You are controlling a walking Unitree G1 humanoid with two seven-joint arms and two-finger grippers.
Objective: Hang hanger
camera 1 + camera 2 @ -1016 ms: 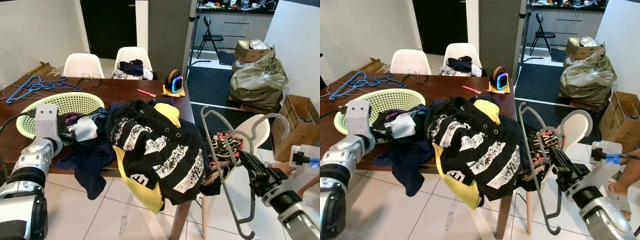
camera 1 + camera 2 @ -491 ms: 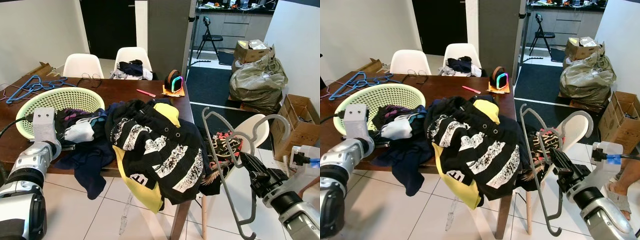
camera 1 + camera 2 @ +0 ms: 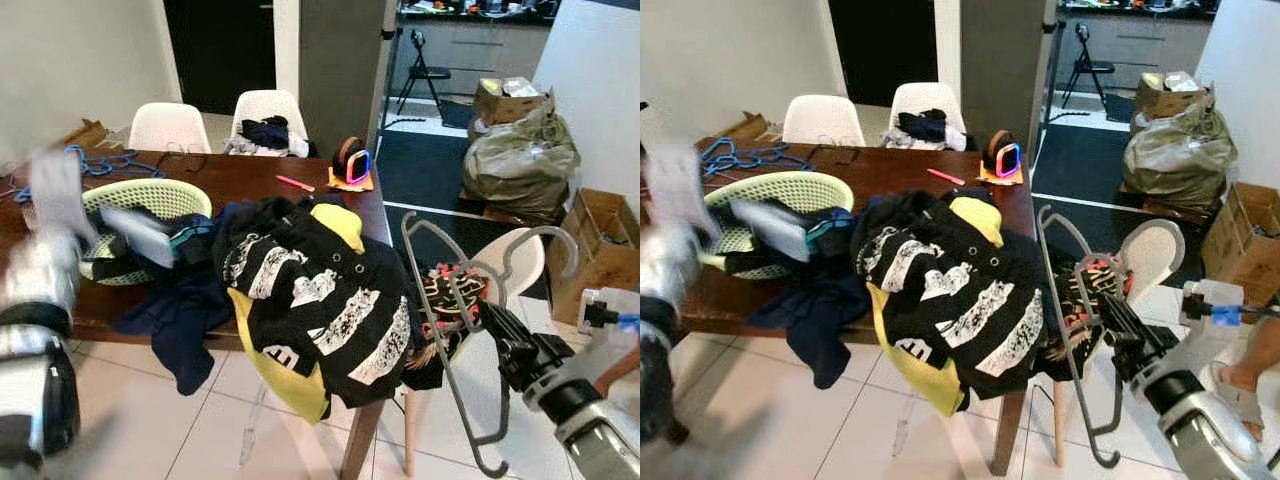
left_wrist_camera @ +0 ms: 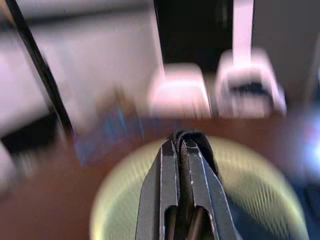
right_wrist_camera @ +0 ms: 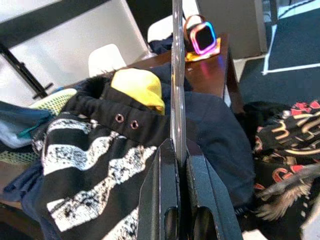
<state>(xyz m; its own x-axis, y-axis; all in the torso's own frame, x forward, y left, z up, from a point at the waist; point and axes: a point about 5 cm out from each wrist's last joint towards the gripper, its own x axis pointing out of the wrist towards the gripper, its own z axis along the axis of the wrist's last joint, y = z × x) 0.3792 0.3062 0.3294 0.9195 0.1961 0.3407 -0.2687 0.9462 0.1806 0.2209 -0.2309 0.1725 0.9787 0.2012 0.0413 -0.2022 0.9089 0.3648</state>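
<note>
Right gripper [image 3: 1110, 322]: fingers clenched on the grey hanger [image 3: 455, 340], held off the tabletop's 3 o'clock edge, hook end high.
Left gripper [image 4: 182, 150]: blurred at 9 o'clock above the green laundry basket [image 3: 150, 200]; fingers pressed together on a thin dark edge, what it is cannot be told.
Doing it well: judged, keep the grasp firm and the hanger clear of the black striped hoodie [image 3: 320, 295] and white chair [image 3: 520, 255].
Surface: dark wood tabletop [image 3: 260, 185], heaped clothes, blue hangers [image 3: 740, 157].
Room: tiled floor [image 3: 220, 430], cardboard boxes [image 3: 600, 245].
</note>
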